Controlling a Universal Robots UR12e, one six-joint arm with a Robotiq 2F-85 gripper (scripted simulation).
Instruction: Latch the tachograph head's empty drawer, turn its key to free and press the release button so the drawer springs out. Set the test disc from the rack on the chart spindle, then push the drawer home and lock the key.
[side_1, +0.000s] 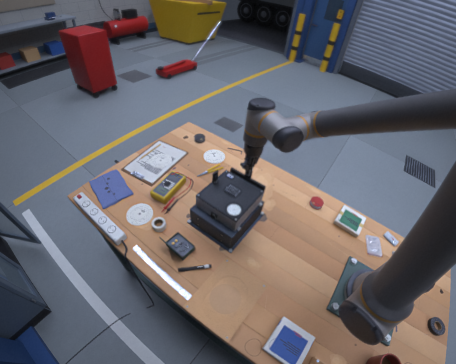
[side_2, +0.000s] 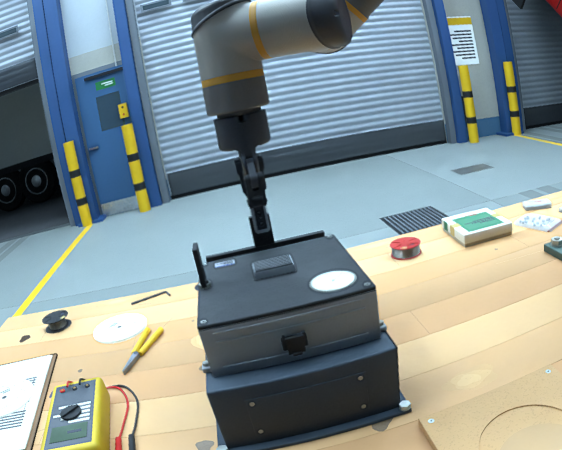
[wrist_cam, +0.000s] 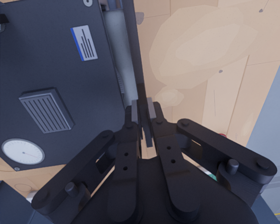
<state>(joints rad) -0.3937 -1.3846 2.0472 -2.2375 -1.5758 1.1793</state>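
My gripper (wrist_cam: 142, 110) (side_2: 261, 231) (side_1: 247, 172) stands at the far edge of the tachograph head (side_2: 290, 320) (side_1: 229, 207), its fingers closed on the thin dark front plate of the drawer (wrist_cam: 140, 75) (side_2: 270, 246), which sits slightly out from the housing. The head is a dark box on a base in the middle of the bench. Its top carries a ribbed plate (wrist_cam: 46, 109) (side_2: 273, 266), a white dial (wrist_cam: 23, 152) (side_2: 333, 281), a small label (wrist_cam: 84, 43) and a thin upright post (side_2: 199, 267) at one corner. A small black latch (side_2: 294, 343) sits on its near face.
The housing's far edge lies just left of my fingers. On the bench lie white discs (side_1: 214, 156) (side_1: 139, 214), pliers (side_2: 141, 347), a yellow multimeter (side_1: 168, 186), a clipboard (side_1: 155, 161), a red spool (side_2: 405, 247) and a green-topped box (side_2: 477, 226).
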